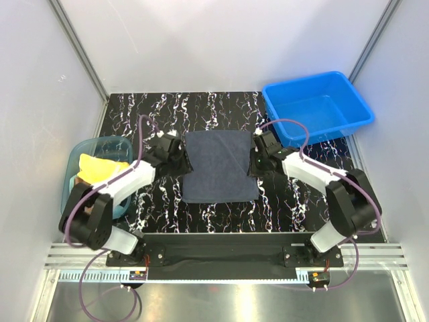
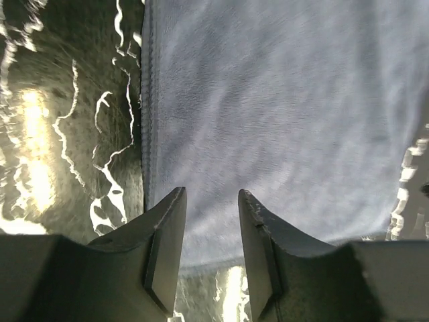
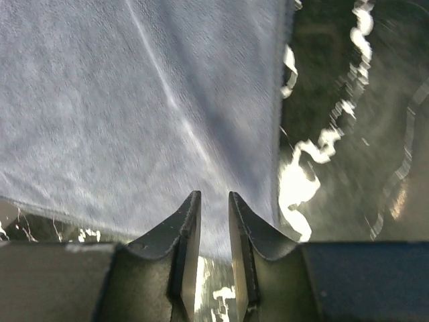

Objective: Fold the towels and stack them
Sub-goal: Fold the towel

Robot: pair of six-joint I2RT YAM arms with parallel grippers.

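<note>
Towel (image 1: 220, 168), fuzzy slate-blue rectangle

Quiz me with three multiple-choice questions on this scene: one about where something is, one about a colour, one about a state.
1. Where does the dark blue towel lie?
A. hanging from a gripper
B. flat on the table, between the left gripper and the right gripper
C. draped over an arm

2. What colour shows on top inside the teal tub?
A. white
B. yellow
C. green

3. How does the left gripper stand?
A. shut on the towel
B. shut on something yellow
C. open, gripping nothing

Answers:
1 B: the top view shows it spread on the table with a gripper at each side edge.
2 B: a yellow cloth lies uppermost there.
3 C: the left wrist view shows a clear gap between its fingers, with the towel below them.
</note>
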